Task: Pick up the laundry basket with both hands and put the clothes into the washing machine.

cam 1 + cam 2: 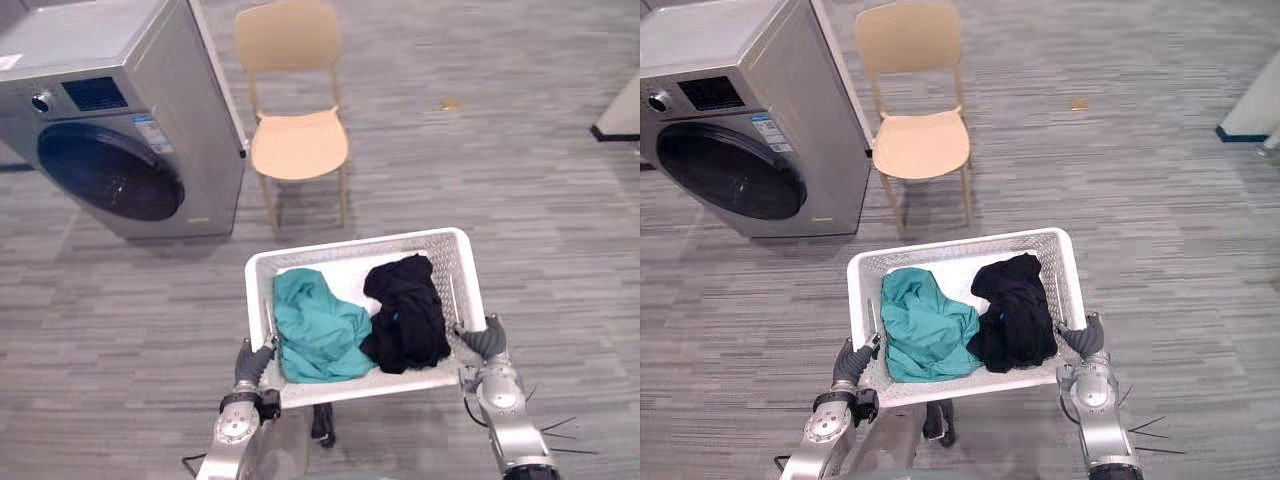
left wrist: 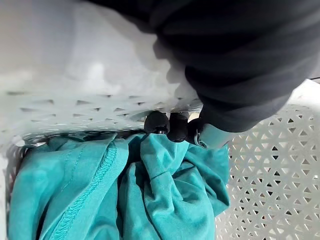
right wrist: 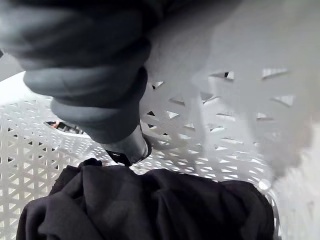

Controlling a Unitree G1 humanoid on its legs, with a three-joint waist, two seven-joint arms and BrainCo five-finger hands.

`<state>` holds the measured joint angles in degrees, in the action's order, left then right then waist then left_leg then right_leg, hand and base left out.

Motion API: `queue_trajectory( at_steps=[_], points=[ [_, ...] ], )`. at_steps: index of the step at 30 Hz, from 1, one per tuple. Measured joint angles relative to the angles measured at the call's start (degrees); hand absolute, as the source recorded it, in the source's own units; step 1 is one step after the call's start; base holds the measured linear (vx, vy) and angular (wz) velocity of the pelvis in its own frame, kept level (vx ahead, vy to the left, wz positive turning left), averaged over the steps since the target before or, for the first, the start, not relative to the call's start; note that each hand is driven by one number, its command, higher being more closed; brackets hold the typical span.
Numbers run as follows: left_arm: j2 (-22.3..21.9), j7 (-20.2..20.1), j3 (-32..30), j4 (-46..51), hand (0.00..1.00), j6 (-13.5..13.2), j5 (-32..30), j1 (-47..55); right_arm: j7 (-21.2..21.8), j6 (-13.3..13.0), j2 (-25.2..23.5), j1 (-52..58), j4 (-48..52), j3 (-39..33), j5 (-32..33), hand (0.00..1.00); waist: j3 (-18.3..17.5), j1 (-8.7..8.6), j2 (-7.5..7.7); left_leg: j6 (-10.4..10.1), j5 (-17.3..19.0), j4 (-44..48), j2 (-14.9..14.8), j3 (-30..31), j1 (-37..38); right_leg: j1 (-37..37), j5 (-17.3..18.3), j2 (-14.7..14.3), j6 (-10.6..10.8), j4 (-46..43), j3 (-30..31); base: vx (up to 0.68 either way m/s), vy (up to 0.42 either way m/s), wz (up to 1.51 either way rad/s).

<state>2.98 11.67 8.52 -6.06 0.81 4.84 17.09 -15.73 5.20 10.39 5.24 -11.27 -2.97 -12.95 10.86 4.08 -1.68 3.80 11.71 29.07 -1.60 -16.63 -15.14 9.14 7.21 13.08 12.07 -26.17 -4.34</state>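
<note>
left hand point(image 1: 253, 362) and right hand point(image 1: 487, 340) curl fingers over opposite rims of the white laundry basket point(image 1: 350, 245), gripping it.

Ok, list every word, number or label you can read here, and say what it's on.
No text can be read here.
The sticker on the washing machine front: print too small to read.
The machine's dark control panel: no legible characters.
The laundry basket, teal garment, black garment and chair: no print seen.

Bright, even light; soft shadows lie under the chair point(image 1: 298, 145) and washing machine point(image 1: 150, 120).
</note>
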Motion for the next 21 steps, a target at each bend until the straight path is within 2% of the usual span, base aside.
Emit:
queue_trajectory(
  at_steps=[1,2,3,4,5,6,7,8,9,10,11,12,13,14,15,16,17,18,19,20,21],
  points=[
    [0.7,-0.02,-0.04,-0.05,1.0,0.07,-0.01,-0.01,0.66,-0.03,-0.78,0.07,-0.69,-0.33,-0.74,1.0,0.17,-0.18,0.77,-0.93,4.14,-2.53,2.08,0.52,4.73,-7.03,-1.98,2.09,1.59,-18.48,1.7,0.55,0.291,0.05],
    [1.21,-0.02,-0.04,-0.08,1.0,0.31,-0.23,-0.21,0.71,-0.02,-1.42,0.27,-1.19,-0.51,-0.79,1.0,0.13,-0.38,1.42,-0.97,4.17,-3.03,3.1,0.67,6.29,-9.91,-1.52,3.11,0.53,-25.6,1.84,0.54,0.208,0.26],
    [1.83,-0.03,-0.02,-0.1,1.0,0.8,-0.81,-0.04,0.92,0.0,-1.94,1.04,-2.14,-0.35,-0.99,1.0,0.13,-1.18,1.62,-1.01,4.18,-5.54,4.5,1.03,11.18,-14.84,0.82,3.71,-3.42,-35.06,1.32,0.52,0.152,0.32],
    [2.08,-0.03,-0.02,-0.11,1.0,0.87,-0.85,0.55,1.06,-0.01,-2.18,1.52,-2.19,-0.12,-1.19,1.0,0.19,-2.01,0.75,-1.01,4.18,-8.43,4.81,1.7,15.41,-18.11,2.87,2.88,-5.91,-36.31,-0.52,0.53,0.139,0.25],
    [2.19,-0.03,-0.02,-0.1,1.0,0.89,-0.84,0.63,1.06,-0.02,-2.26,1.69,-2.18,-0.08,-1.19,1.0,0.17,-2.12,0.29,-1.01,4.17,-9.89,4.84,2.1,17.18,-19.84,4.02,2.26,-6.19,-35.73,-1.77,0.52,0.125,0.15],
    [2.72,-0.02,-0.03,-0.1,1.0,0.88,-0.81,0.36,1.05,-0.02,-2.53,1.76,-2.17,0.08,-1.18,1.0,0.27,-2.75,-0.03,-1.01,4.17,-12.81,4.95,3.06,20.73,-23.98,6.42,0.7,-7.52,-32.24,-4.23,0.41,0.08,0.18],
    [3.17,-0.03,-0.02,-0.12,1.0,0.89,-0.8,0.16,1.06,-0.03,-2.63,1.77,-2.12,0.16,-1.18,1.0,0.31,-3.36,-0.13,-1.05,4.15,-14.32,5.02,3.93,22.32,-25.9,7.07,-0.26,-8.47,-28.8,-5.4,0.62,0.067,0.35],
    [3.56,-0.13,0.22,-0.32,1.0,0.9,-0.81,-0.48,1.06,-0.03,-2.63,2.06,-1.99,0.08,-1.17,1.0,0.47,-3.85,-0.39,-1.27,4.06,-16.36,5.01,5.45,24.65,-28.64,7.22,-2.23,-9.07,-21.01,-6.62,0.53,0.023,0.56],
    [3.89,-0.32,0.67,-0.8,1.0,0.97,-0.83,-1.18,1.06,-0.02,-2.65,2.49,-1.91,-0.34,-1.15,1.0,0.55,-4.77,-0.16,-2.84,3.6,-18.26,4.99,6.33,27.15,-30.17,3.94,-4.35,-8.33,-7.51,-6.7,0.54,-0.002,0.65],
    [4.03,-0.42,0.89,-0.87,1.0,0.99,-0.96,-1.25,1.05,-0.01,-2.71,2.73,-1.82,-0.46,-1.17,1.0,0.44,-5.06,0.08,-2.98,3.64,-19.12,5.32,7.09,28.53,-30.3,0.74,-5.2,-7.79,0.41,-6.71,0.58,-0.057,0.69],
    [4.24,-0.49,1.09,-0.91,1.0,1.0,-1.04,-1.26,1.01,0.01,-2.75,3.48,-1.3,-0.52,-1.18,1.0,0.3,-5.34,1.48,-3.97,3.77,-20.72,6.74,8.75,31.13,-30.83,-4.61,-5.62,-7.47,10.02,-6.41,0.73,-0.083,0.71],
    [4.44,-0.53,1.64,-1.44,1.0,1.01,-1.06,-1.02,1.0,0.02,-2.72,4.62,-0.81,-0.52,-1.19,1.0,-0.17,-5.7,2.64,-5.89,5.05,-21.16,7.86,10.65,34.4,-31.33,-10.01,-5.54,-11.51,12.16,-5.27,0.78,-0.099,0.76],
    [4.19,-0.56,2.11,-1.98,1.0,1.05,-1.06,-0.85,0.99,0.11,-2.55,5.17,-0.84,-0.54,-1.19,1.0,-0.65,-6.26,1.97,-6.49,5.61,-20.79,7.4,12.16,35.61,-31.03,-14.73,-5.9,-13.4,10.53,-4.13,0.7,-0.118,0.6],
    [2.59,-0.6,2.31,-2.98,1.0,1.11,-1.09,-0.48,1.03,0.42,-1.31,5.45,-0.86,-0.69,-1.2,1.0,-2.14,-6.23,-1.08,-6.52,5.62,-18.9,4.98,13.11,35.59,-31.84,-13.66,-7.13,-13.88,6.3,-4.74,0.72,-0.137,0.44],
    [1.93,-0.59,2.26,-3.08,1.0,1.1,-1.15,-0.43,1.12,0.42,-0.99,5.28,-0.79,-0.7,-1.2,1.0,-2.53,-6.33,-2.84,-6.54,5.62,-14.4,3.11,14.38,33.65,-31.39,-11.12,-7.44,-13.77,4.8,-6.67,0.69,-0.142,0.47],
    [1.85,-0.55,2.24,-3.11,1.0,1.1,-1.17,-0.93,1.14,0.42,-0.94,5.19,-0.62,-0.81,-1.18,1.0,-2.36,-6.58,-3.94,-7.59,4.94,-6.81,1.49,15.05,30.72,-30.1,-8.41,-8.16,-13.92,3.38,-8.47,0.66,-0.169,0.49],
    [1.6,-0.55,1.75,-3.09,1.0,1.13,-1.2,-1.26,1.14,0.49,-0.98,5.22,-0.15,-0.59,-1.17,1.0,-1.85,-6.18,-4.31,-10.84,1.5,3.55,0.07,14.37,27.27,-27.83,-5.9,-9.24,-14.18,2.69,-9.03,0.64,-0.176,0.25],
    [1.22,-0.55,0.55,-2.89,1.0,1.12,-1.06,-0.32,1.14,1.24,-0.95,5.53,2.33,0.5,-1.2,1.0,-1.23,-5.35,-4.48,-12.55,-9.11,16.23,-2.48,12.14,22.6,-23.93,-3.5,-10.29,-14.52,3.13,-8.51,0.73,-0.161,-0.21],
    [0.99,-0.5,-0.02,-1.95,1.0,1.01,-0.86,1.25,0.73,1.38,-1.21,6.44,5.93,1.13,-1.19,1.0,-0.81,-3.76,-4.32,-11.38,-8.28,30.67,-7.22,9.25,16.4,-18.22,-1.19,-11.85,-14.86,5.43,-8.1,0.69,-0.094,-0.34],
    [0.83,-0.49,-0.05,-1.26,1.0,0.87,-0.72,1.57,0.47,1.37,-1.22,6.48,6.79,1.1,-1.18,1.0,-0.86,-3.25,-4.4,-9.43,-5.55,34.14,-8.53,8.26,13.7,-15.95,-0.57,-12.24,-14.97,6.55,-8.02,0.55,-0.043,-0.28],
    [0.71,-0.49,-0.12,-0.7,1.0,0.16,-0.54,1.66,0.14,1.33,-1.16,6.16,7.57,0.92,-1.17,1.0,-0.47,-2.93,-3.41,-7.35,-2.52,35.42,-9.13,7.42,10.47,-13.33,-0.21,-12.28,-14.83,8.62,-7.57,0.63,-0.02,-0.24]
  ],
)
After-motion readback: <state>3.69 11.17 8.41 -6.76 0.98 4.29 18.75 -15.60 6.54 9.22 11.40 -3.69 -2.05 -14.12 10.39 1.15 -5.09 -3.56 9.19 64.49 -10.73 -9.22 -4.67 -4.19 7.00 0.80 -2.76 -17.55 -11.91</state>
